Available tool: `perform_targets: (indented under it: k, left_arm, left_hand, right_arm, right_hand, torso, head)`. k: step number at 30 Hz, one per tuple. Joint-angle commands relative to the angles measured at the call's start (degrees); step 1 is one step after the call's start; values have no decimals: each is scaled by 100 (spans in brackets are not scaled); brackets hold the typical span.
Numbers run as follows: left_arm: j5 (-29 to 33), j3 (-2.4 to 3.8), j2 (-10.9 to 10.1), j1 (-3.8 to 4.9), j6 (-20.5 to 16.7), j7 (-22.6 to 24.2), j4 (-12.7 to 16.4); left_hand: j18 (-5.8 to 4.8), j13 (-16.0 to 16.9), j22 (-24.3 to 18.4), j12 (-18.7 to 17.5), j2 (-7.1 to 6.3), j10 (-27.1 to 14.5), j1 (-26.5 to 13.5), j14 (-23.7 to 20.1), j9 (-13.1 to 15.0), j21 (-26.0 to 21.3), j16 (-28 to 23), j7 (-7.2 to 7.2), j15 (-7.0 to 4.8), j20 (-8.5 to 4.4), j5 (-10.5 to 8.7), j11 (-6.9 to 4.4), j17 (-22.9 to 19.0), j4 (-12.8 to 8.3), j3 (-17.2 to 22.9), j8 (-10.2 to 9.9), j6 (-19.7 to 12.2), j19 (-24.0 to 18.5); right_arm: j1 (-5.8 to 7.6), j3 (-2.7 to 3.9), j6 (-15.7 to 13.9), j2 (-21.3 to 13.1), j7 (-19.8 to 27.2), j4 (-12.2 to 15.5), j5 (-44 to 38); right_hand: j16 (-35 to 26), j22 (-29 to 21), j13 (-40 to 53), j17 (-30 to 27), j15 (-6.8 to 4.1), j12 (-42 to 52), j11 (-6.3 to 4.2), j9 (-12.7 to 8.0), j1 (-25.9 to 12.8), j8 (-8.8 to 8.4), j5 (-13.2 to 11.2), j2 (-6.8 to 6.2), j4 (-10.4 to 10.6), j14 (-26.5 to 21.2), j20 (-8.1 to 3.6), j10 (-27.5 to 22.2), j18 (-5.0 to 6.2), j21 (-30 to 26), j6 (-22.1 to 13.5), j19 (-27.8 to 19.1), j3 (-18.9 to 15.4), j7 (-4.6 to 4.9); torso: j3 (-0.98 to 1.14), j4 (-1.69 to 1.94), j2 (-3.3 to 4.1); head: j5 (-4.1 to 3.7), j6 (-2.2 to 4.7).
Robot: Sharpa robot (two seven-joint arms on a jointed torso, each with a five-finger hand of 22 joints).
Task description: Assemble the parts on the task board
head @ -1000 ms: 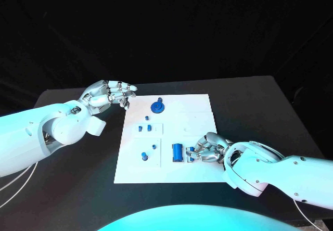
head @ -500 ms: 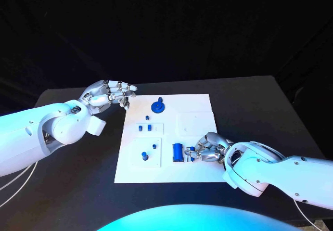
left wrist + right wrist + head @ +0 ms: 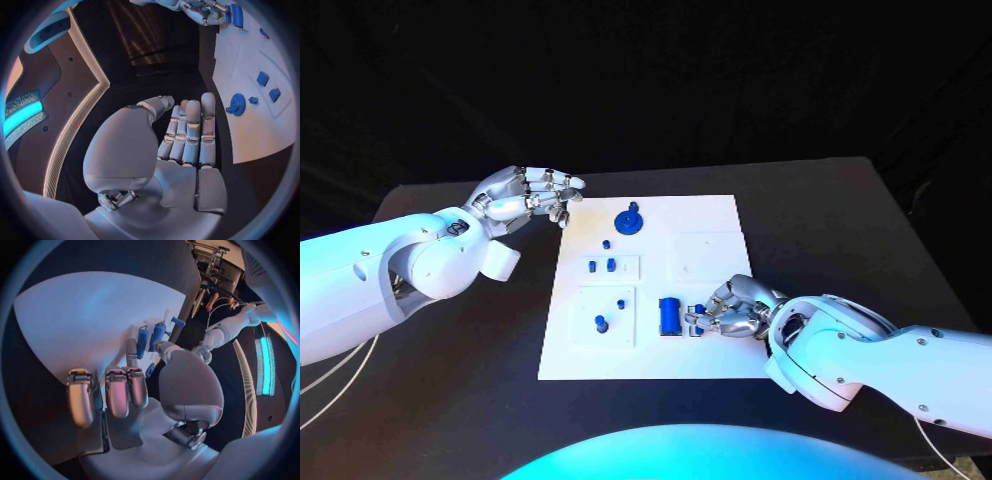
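Nearest me, my right hand [image 3: 733,310] hovers over the white task board [image 3: 711,355], fingers curled beside a blue cylinder [image 3: 671,317]; whether they pinch a small part I cannot tell. The cylinder lies just left of them, its long axis running away from me. Farther off, my left hand [image 3: 528,197] hovers over the counter [image 3: 473,400], fingers curled on nothing.

light: cyan wash from above, bright on white arms | background: black, dim | focus: head view sharp | wrist views: fisheye, edges bent, dark rim
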Motion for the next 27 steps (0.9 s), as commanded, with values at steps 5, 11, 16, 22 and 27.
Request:
perform_targets:
  k: [5, 11, 16, 22, 27]
  left_arm:
    - [40, 4, 13, -3, 67, 0, 6]
    - [39, 3, 25, -4, 62, -21, -18]
    - [39, 3, 28, -4, 56, -29, -27]
    - [39, 3, 23, -4, 50, -34, -28]
    - [39, 3, 21, -4, 40, -27, -27]
  left_hand:
    - [88, -9, -1, 21, 19, -34, -24, -20, -9, -12, -20, -9, 10, 26, 38, 10, 7, 2, 26, 39, -41, 17]
    - [89, -10, -1, 24, 24, -35, -25, -20, -10, -12, -20, -9, 10, 26, 38, 10, 7, 1, 35, 42, -41, 17]
    - [89, -10, -1, 27, 29, -36, -23, -20, -11, -11, -19, -9, 9, 25, 39, 10, 7, -1, 44, 44, -41, 17]
    - [89, -10, -1, 27, 29, -36, -23, -20, -11, -11, -19, -9, 9, 25, 39, 10, 7, -1, 44, 44, -41, 17]
    - [90, -11, -1, 29, 32, -38, -22, -20, -12, -10, -19, -9, 9, 25, 40, 10, 7, -3, 51, 46, -42, 17]
  right_arm:
    - [-1, 7, 21, -23, 160, 81, -399]
    - [6, 10, 63, -30, 156, 78, -504]
    - [7, 11, 98, -48, 141, 65, -533]
    - [7, 11, 50, -87, 154, 50, -710]
    - [8, 14, -79, -142, 275, 44, -818]
  right_hand:
    - [19, 1509, 1425, 1510, -22, -3, -16, 6, -6, 1, 8, 58, -7, 598, -7, 518, -81, 26, 39, 599, -40, -1]
    - [19, 1509, 1425, 1510, -22, -3, -16, 6, -6, 1, 8, 58, -7, 598, -7, 518, -81, 26, 39, 599, -40, -1]
    - [19, 1509, 1429, 1510, -22, 6, -17, 6, -2, 1, 15, 63, -7, 598, -8, 522, -81, 26, 40, 599, -43, -2]
    - [19, 1509, 1428, 1510, -26, 5, -21, 4, 61, -4, 46, 112, -20, 598, -11, 522, -81, 26, 43, 599, -32, -6]
    - [19, 1509, 1429, 1510, -27, 5, -20, 0, 220, -16, 41, 101, -51, 598, -13, 522, -81, 26, 37, 599, -36, -4]
  torso:
    - [-2, -4, -2]
    - [-4, 3, 4]
    - [-6, 0, 1]
    - [-4, 4, -2]
    - [-2, 3, 1]
  head:
    - [-7, 9]
    - [-13, -2]
    - [-10, -8]
    - [-3, -5]
    - [4, 7]
